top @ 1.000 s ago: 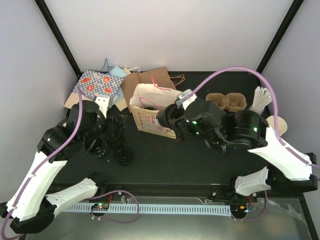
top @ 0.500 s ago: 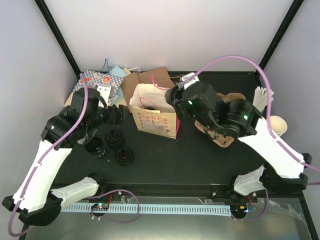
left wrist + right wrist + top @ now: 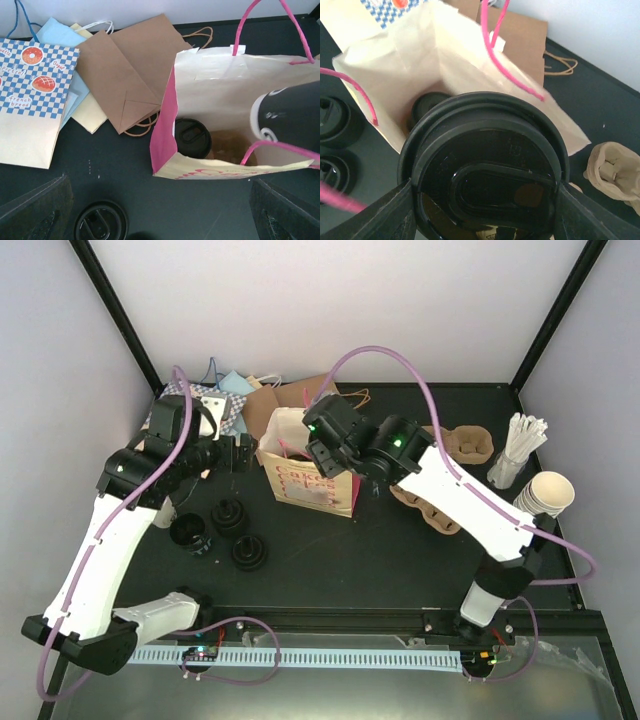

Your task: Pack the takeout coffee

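My right gripper (image 3: pixel 482 196) is shut on a takeout coffee, whose black lid (image 3: pixel 485 170) fills the right wrist view. It hangs over the open mouth of the cream paper bag (image 3: pixel 305 485) with pink handles. Another lidded coffee (image 3: pixel 192 137) stands inside the bag at its left end. Two more lidded coffees (image 3: pixel 228 515) (image 3: pixel 248 552) (image 3: pixel 190 532) stand on the table left of the bag. My left gripper (image 3: pixel 238 453) is open and empty, just left of the bag, with its fingers (image 3: pixel 35 210) wide apart above the table.
Flat paper bags, patterned (image 3: pixel 205 405) and brown (image 3: pixel 310 395), lie behind the cream bag. Pulp cup carriers (image 3: pixel 465 443) (image 3: pixel 430 512) lie to its right. Wrapped sticks in a holder (image 3: pixel 520 440) and stacked lidless cups (image 3: pixel 548 492) stand at the right edge.
My right arm swung left with the coffee, from the bag's right side to over its mouth. My left arm moved back and up beside the bag, still open.
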Controlling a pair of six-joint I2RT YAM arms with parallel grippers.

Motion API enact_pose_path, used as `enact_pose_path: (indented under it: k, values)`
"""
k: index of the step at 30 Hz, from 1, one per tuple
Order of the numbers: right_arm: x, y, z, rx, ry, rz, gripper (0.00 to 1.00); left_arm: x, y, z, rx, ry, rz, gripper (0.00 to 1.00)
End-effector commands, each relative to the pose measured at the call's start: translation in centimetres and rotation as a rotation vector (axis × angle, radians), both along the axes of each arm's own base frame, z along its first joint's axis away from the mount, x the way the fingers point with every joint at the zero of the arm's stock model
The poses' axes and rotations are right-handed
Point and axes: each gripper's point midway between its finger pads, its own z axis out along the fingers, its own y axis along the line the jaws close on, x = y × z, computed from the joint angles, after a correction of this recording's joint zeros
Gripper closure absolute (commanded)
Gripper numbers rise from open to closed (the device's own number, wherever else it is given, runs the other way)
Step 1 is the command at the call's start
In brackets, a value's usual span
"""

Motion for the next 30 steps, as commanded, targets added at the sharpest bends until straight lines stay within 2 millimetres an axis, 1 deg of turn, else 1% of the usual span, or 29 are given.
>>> enact_pose_path:
  k: [1, 3, 7, 8, 12, 14, 15, 16, 20, 24, 27, 30]
  values:
    - [-0.6, 0.0, -1.3, -0.064, 0.062, 0.036, 0.36, 0.7, -0.9, 1.7, -0.004, -0.073, -0.074, 0.01]
    - [-1.5, 0.3, -2.1, -0.068, 0.111, 0.085, 0.38, 0.9, -1.0, 2.0, 0.011, -0.092, -0.089, 0.01]
    - [-3.8, 0.1, -3.4, -0.072, 0.183, 0.177, 0.39, 0.9, -2.3, 2.4, 0.033, -0.136, -0.201, 0.01]
    - [-4.4, -0.1, -4.1, -0.088, 0.201, 0.193, 0.39, 0.7, -2.8, 2.5, 0.037, -0.15, -0.248, 0.01]
    - [-6.2, -1.2, -5.2, -0.123, 0.227, 0.228, 0.39, -1.1, -5.9, 2.4, -0.014, -0.192, -0.471, 0.01]
    - [-6.9, -1.7, -5.8, -0.144, 0.233, 0.235, 0.39, -2.1, -7.2, 2.2, -0.051, -0.214, -0.567, 0.04]
    - [-7.3, -1.9, -6.0, -0.154, 0.234, 0.238, 0.39, -2.5, -7.5, 2.0, -0.059, -0.231, -0.591, 0.04]
    - [-7.5, -2.2, -6.3, -0.167, 0.232, 0.237, 0.39, -2.6, -7.6, 1.3, -0.059, -0.238, -0.603, 0.04]
    - [-8.2, -3.0, -6.8, -0.181, 0.23, 0.232, 0.39, -3.6, -8.0, 0.7, -0.05, -0.301, -0.66, 0.03]
    - [-8.5, -3.3, -6.7, -0.176, 0.222, 0.231, 0.39, -5.7, -9.7, -0.8, -0.035, -0.292, -0.808, 0.06]
    - [-8.6, -3.1, -6.6, -0.159, 0.216, 0.238, 0.39, -7.1, -11.2, -1.0, -0.064, -0.254, -0.881, 0.1]
    - [-8.7, -2.9, -6.3, -0.139, 0.199, 0.243, 0.39, -8.5, -12.4, -0.7, -0.095, -0.241, -0.911, 0.11]
